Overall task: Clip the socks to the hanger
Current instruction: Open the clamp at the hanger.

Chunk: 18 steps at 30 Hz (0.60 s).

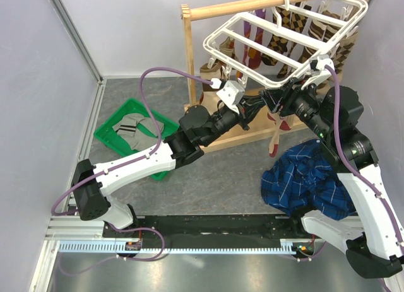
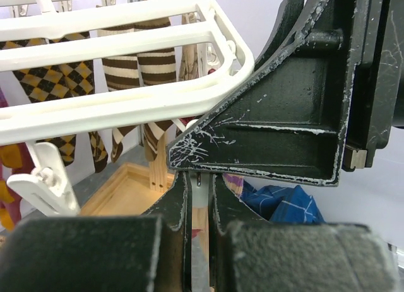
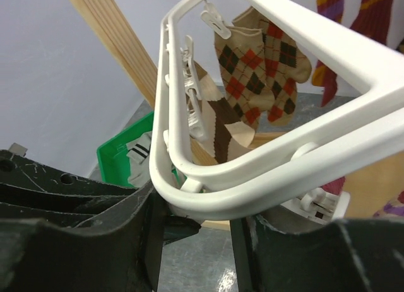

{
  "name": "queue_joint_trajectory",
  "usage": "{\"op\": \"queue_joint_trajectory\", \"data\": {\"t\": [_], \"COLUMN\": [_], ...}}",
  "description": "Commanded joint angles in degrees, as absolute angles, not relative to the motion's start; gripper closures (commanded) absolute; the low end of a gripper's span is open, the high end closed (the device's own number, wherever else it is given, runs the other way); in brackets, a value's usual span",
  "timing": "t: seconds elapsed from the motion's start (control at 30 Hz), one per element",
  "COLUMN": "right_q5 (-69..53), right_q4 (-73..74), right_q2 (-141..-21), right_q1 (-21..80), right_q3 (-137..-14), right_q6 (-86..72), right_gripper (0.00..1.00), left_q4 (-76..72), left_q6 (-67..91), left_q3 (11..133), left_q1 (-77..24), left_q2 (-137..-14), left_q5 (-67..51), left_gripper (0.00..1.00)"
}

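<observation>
**Close quarters at the near corner**

Right arm's black fingers [image 3: 297, 254] fill the bottom of the right wrist view. They sit 1 on each side of the rounded near corner of the white plastic grid hanger [image 3: 189, 200] and are closing onto that rim, as if to steady it. Just under the same corner, the left arm's black fingers [image 2: 178, 219] are almost together, with only a thin slit between them. A pale strip shows in the slit, but I cannot tell whether it is pinched there or merely lies behind.

The hanger hangs tilted by its hook from the round wooden rail [image 1: 252, 8]. 1 tan calf-length sock with maroon ends [image 1: 275, 137] hangs straight down just below where the 2 sets of fingers meet. Its long axis is vertical, and what holds its top is hidden. My reading is that the coming move turns on this stack: sock top directly beneath the fingers, hanger rim directly above. The left arm looks slightly nearer the sock, while the right is occupied with the rim.

Further out, the grey socks with dark striped cuffs [image 1: 136, 129] lie in a green plastic tray [image 1: 112, 118], well apart from the hanger on the left arm's side. Brown argyle socks [image 3: 252, 71] hang from the far clips. A blue plaid cloth [image 1: 309, 178] lies on the grey desk [image 1: 214, 178] beside the right arm.
</observation>
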State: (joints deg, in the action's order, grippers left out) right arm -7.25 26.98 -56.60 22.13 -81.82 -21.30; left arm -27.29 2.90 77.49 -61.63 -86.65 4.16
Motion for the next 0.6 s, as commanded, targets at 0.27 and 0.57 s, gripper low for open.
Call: {"op": "queue_joint_trajectory", "data": {"t": [0.27, 0.57], "right_q5": [-7.82, -8.35], "right_q4": [20.39, 21.00], "right_q2": [-56.16, -56.16], "right_q1": [22.15, 21.97], "right_q3": [-81.74, -81.56], "right_q6": [-22.76, -22.15], "right_gripper": [0.85, 1.00], "left_q4": [-25.93, -24.79], "left_q6": [6.33, 4.92], "left_q3": [76.03, 75.50], "left_q1": [-63.98, -63.90], "left_q2": [-88.07, -85.26], "left_q5": [-0.27, 4.21], "left_gripper": [0.85, 0.45]}}
